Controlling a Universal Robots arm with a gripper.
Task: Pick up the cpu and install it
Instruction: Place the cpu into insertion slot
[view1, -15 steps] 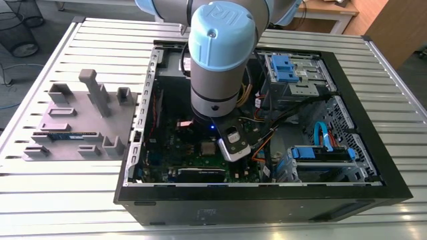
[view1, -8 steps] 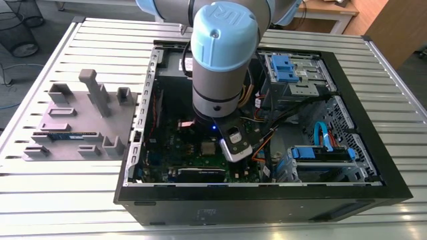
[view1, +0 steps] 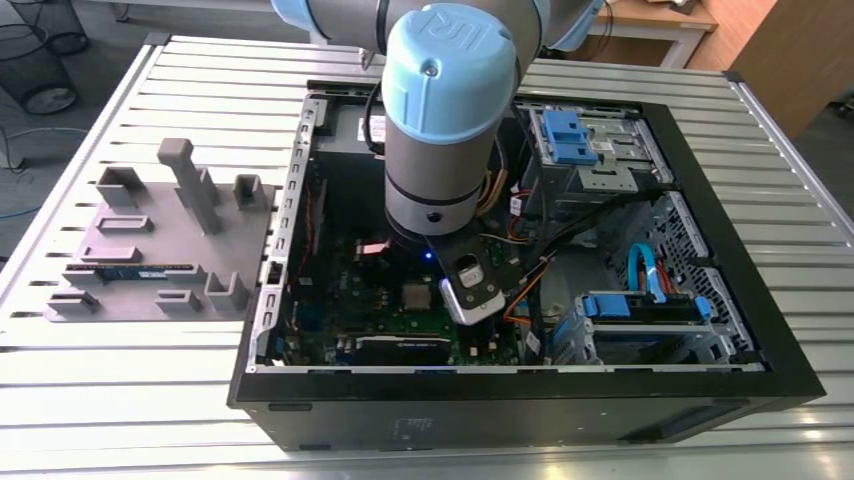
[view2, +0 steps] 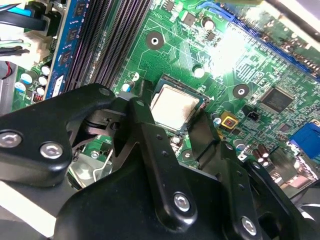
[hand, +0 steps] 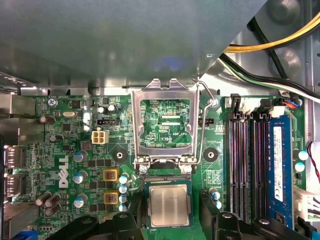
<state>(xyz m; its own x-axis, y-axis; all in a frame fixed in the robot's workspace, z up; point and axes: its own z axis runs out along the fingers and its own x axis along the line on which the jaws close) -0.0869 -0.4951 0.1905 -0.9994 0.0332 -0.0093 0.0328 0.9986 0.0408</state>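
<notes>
Showing white lettering printed on the green motherboard (hand: 107, 145) in the first wrist view, raised letters on the arm's blue cap (view1: 447, 45) in the exterior view.

cpu (hand: 169, 205): silvery top, dark blue-green rim. motherboard (hand: 75, 130) green, RAM slots (hand: 242, 165) black, one blue memory stick (hand: 281, 165). end effector (view2: 172, 114) black. arm (view1: 447, 150) grey, light-blue caps. case (view1: 534, 410) black, drive latches (view1: 567, 135) blue. surface (view1: 134, 400) silver, ribbed slats. fixture (view1: 160, 240) grey.

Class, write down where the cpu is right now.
In the first wrist view the cpu lies in its socket on the motherboard, beside the flipped-open retention frame, straddled by the open claw.
</notes>
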